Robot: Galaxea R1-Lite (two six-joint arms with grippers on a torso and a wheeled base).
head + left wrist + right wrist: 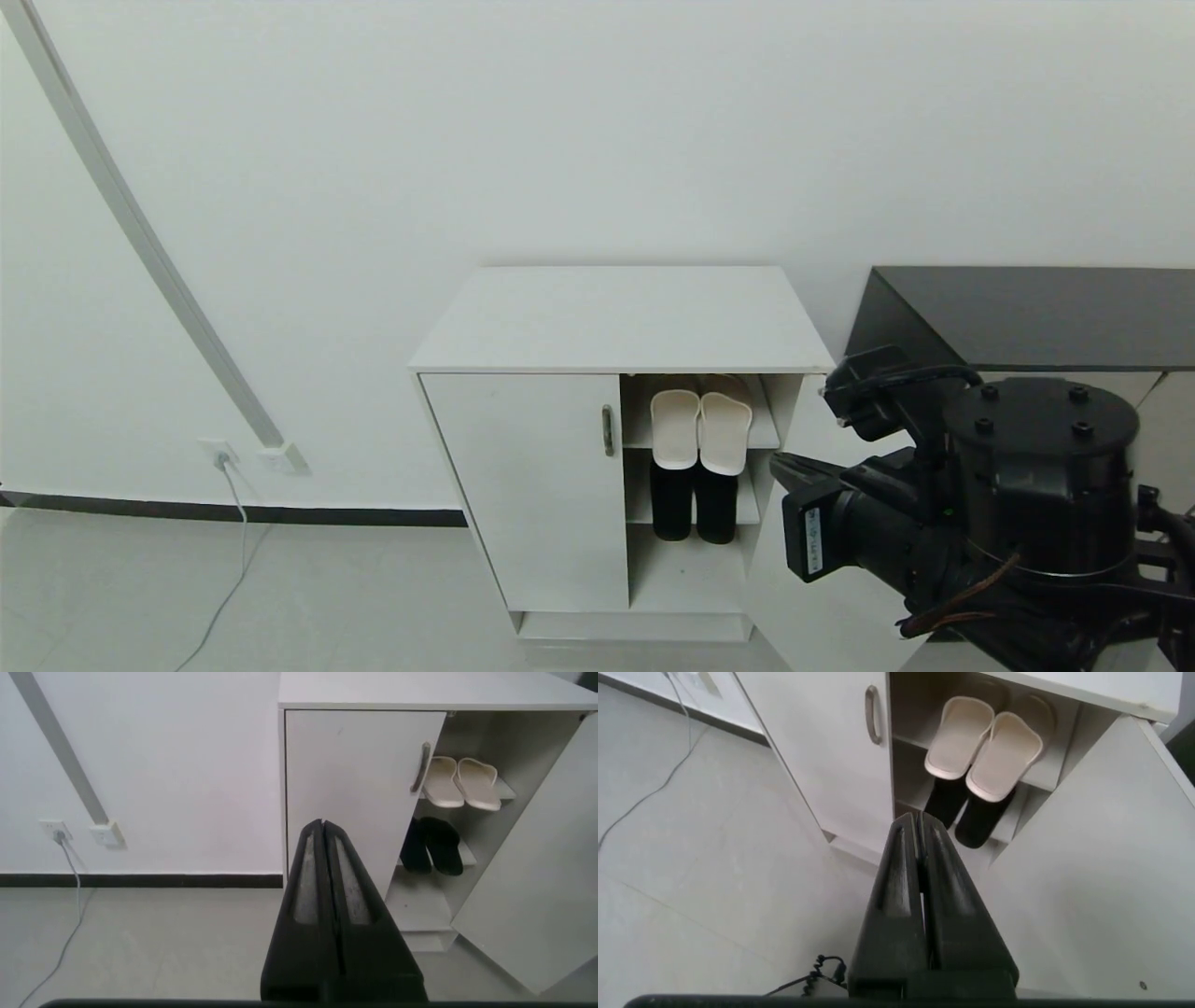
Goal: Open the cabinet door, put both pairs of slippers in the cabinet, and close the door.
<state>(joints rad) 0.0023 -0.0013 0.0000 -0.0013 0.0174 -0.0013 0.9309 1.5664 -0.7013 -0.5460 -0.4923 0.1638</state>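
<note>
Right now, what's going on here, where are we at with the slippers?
Both pairs are in the cabinet: the white slippers on an upper shelf, the black slippers on the shelf below. The right door stands open; the left door is shut. The left gripper and right gripper are shut and empty, facing the cabinet. Closing the door remains.

floor: white cabinet, straight ahead of left fingers and right fingers | upper shelf: white slippers | lower shelf: black slippers | cable on floor, well apart from fingers
</note>
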